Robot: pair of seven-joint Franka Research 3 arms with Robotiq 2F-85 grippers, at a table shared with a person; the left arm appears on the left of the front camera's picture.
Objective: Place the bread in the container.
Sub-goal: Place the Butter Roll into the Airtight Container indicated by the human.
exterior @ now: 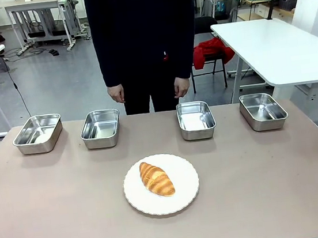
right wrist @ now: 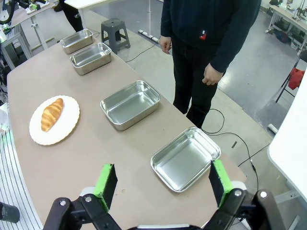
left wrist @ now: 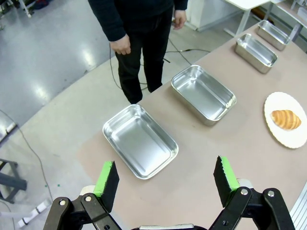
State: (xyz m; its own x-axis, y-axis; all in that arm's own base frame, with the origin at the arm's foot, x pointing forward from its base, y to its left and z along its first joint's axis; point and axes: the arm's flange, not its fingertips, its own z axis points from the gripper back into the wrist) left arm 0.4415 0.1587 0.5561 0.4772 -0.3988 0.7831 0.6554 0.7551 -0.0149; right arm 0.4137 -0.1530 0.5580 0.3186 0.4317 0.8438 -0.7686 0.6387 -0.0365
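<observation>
Bread [exterior: 156, 179] on white plate [exterior: 182, 192]; four bare steel containers [exterior: 101, 142] behind it.

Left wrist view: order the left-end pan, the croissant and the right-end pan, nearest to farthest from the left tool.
From the left tool:
1. Left-end pan, just ahead of it.
2. Croissant, on the plate, mid-table.
3. Right-end pan, far end.

Four steel pans [exterior: 35, 147], one white plate [exterior: 184, 192], one croissant [exterior: 156, 178].

Bread [exterior: 156, 179] on plate [exterior: 184, 192], person [exterior: 143, 34] behind table [exterior: 55, 216]
</observation>
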